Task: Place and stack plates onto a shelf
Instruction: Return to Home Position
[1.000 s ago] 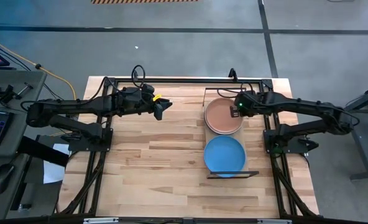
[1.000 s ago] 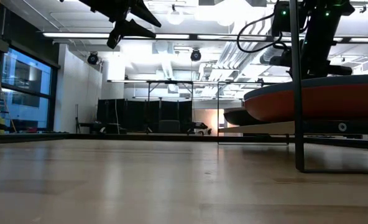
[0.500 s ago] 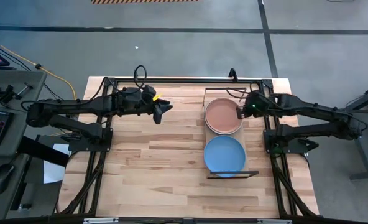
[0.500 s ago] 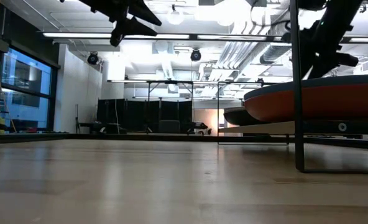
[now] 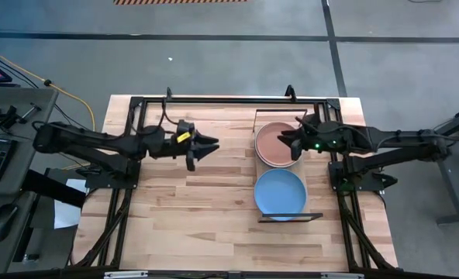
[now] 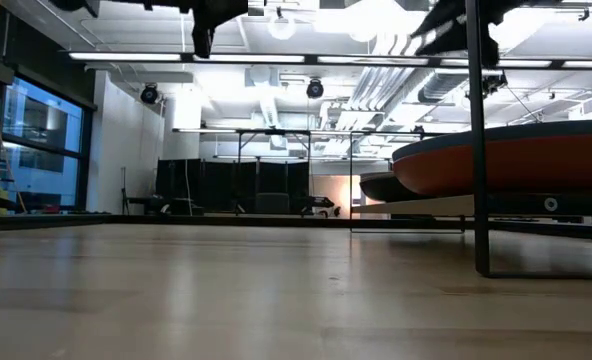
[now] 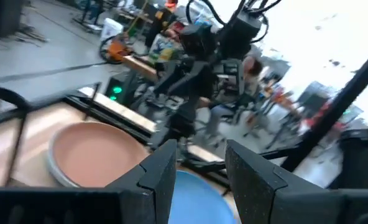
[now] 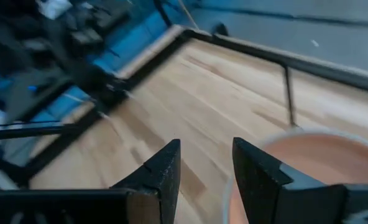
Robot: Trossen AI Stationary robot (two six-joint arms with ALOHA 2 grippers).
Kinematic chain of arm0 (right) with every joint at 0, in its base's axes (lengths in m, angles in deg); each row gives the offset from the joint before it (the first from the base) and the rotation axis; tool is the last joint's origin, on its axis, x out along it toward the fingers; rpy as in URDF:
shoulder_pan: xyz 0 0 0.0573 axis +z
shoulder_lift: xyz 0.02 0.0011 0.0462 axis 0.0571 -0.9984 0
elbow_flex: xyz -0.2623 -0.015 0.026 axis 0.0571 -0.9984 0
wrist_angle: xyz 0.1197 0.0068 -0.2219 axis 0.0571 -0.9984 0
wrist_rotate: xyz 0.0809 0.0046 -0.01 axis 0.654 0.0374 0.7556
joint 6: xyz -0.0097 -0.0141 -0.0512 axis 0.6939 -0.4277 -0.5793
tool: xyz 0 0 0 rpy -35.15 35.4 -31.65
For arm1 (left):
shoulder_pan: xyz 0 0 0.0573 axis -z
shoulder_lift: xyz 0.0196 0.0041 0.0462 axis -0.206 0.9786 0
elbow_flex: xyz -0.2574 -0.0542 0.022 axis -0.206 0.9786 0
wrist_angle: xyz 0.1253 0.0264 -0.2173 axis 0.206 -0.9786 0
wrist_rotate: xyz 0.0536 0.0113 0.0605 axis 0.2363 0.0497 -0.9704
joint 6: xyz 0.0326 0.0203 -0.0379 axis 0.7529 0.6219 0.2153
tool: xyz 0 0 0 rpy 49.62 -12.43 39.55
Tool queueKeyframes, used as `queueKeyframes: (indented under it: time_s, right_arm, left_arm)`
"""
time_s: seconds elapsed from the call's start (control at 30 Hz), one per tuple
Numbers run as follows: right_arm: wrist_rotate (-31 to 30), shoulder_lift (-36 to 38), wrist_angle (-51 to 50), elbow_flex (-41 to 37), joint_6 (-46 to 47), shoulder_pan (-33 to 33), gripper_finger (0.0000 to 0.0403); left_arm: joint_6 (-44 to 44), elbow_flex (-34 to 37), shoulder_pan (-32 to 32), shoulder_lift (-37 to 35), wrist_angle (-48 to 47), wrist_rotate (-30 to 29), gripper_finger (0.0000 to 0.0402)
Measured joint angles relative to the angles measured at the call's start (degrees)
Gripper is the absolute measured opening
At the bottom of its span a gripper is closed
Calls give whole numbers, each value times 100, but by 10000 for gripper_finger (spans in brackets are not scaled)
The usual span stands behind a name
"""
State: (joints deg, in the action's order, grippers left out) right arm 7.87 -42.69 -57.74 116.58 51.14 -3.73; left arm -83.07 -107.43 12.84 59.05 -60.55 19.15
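Two plate piles sit on the shelf, one topped by a salmon plate, one by a blue plate; stacking looks finished. The right gripper hovers over the salmon plate's edge and the left gripper over the bare table, both with jaws spread and empty. The next move is probably each arm retreating home, clear of the plates. The table is pale wood, with a bright, open workshop behind.

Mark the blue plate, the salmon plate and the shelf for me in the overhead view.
blue plate (image 5: 281, 192): high view, middle of its top face.
salmon plate (image 5: 270, 147): high view, bare face left of centre.
shelf (image 5: 291, 218): high view, black frame bar at the blue plate's end.
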Motion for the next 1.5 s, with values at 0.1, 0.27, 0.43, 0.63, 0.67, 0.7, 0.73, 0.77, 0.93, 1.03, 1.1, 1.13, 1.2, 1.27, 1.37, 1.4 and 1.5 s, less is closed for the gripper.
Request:
queueKeyframes:
  time_s: [0.1, 0.27, 0.43, 0.63, 0.67, 0.7, 0.73, 0.77, 0.93, 1.03, 1.1, 1.13, 1.2, 1.27, 1.37, 1.4, 1.5]
  right_arm:
    - [4, 1, 442, 0, -250, 118, 126]
    - [157, 1, 860, 0, -582, 163, 126]
    - [198, 18, 994, 0, -604, 163, 126]
    - [302, 67, 1002, 1, -670, 163, 126]
    - [302, 77, 1006, 0, -720, 163, 126]
    - [302, 82, 1023, 1, -764, 163, 126]
    - [304, 88, 1026, 2, -840, 163, 126]
    - [320, 88, 1034, 2, -918, 163, 126]
    - [456, 92, 1181, 2, -1132, 163, 126]
    - [519, 111, 1192, 2, -1107, 163, 126]
    - [577, 130, 1208, 2, -1103, 163, 126]
    - [624, 153, 1198, 0, -1085, 163, 126]
    - [681, 212, 1199, 1, -974, 163, 126]
    - [755, 294, 1197, 1, -919, 163, 126]
    - [813, 431, 1194, 0, -789, 163, 126]
    - [815, 477, 1190, 2, -767, 163, 126]
    - [817, 587, 1153, 2, -739, 163, 126]
  left_arm:
    - [-144, 227, 160, -21, 462, -22, 126]
    - [-80, 235, 150, -28, 525, -33, 126]
    - [150, 228, -129, -305, 242, 316, 124]
    - [377, 482, -379, -1368, -595, 386, 64]
    - [374, 608, -375, -1510, -550, 369, 47]
    - [372, 765, -362, -1653, -461, 348, 29]
    - [368, 936, -325, -1773, -326, 270, 15]
    - [338, 1129, -272, -1876, -136, 168, 8]
    - [218, 2121, 100, -2144, 934, -438, 3]
    - [225, 2583, 260, -2294, 1277, -642, 2]
    - [243, 2843, 299, -2453, 1272, -685, 1]
    - [259, 2965, 297, -2553, 1267, -691, 1]
    - [271, 3196, 285, -2822, 1264, -687, 1]
    - [263, 3441, 277, -3127, 1265, -687, 0]
    - [155, 3791, 277, -3612, 1275, -721, 0]
    - [111, 3833, 277, -3749, 1156, -755, 0]
    - [71, 3819, 277, -4093, 734, -758, 0]
